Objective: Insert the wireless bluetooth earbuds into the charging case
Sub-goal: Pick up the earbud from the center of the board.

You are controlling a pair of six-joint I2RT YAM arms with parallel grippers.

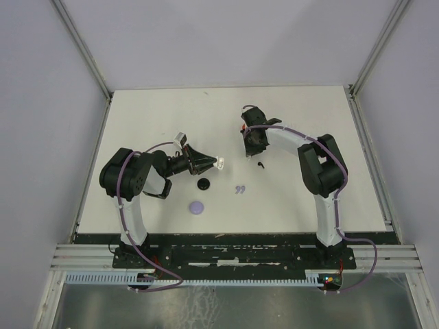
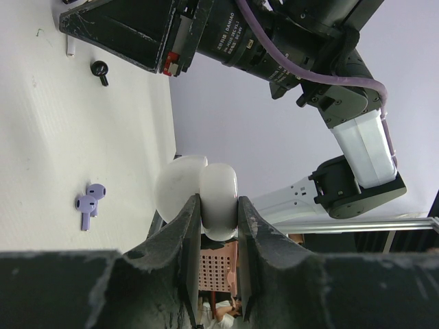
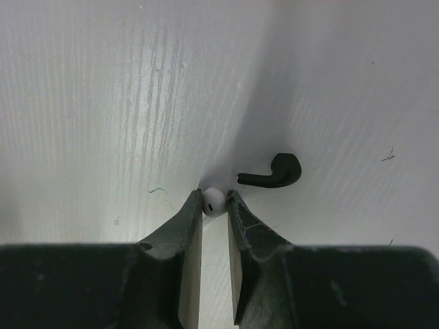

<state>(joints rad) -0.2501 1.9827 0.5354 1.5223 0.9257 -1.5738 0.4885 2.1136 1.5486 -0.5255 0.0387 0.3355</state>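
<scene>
Pinching white earbud (image 3: 213,201), right jaws; black earbud (image 3: 281,171) beside; left jaws clenching case (image 2: 219,195)

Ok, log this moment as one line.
left hand: holding white case | right hand: pinching white earbud on table | black earbud: beside it, loose

Top view. White table (image 1: 171,116): matte and flat, filling the middle of the frame. Black round disc (image 1: 204,184) lies flat just left of frame centre. Lavender round disc (image 1: 198,206) lies flat just below it and slightly left; the two are near but apart. Pale grey enclosure wall (image 1: 226,41) stands behind the table. Metal corner posts (image 1: 82,44) slant in from the upper corners. Aluminium rails (image 1: 398,257) cross the lower frame, with a white slotted cable duct (image 1: 226,279) beneath them.
</scene>
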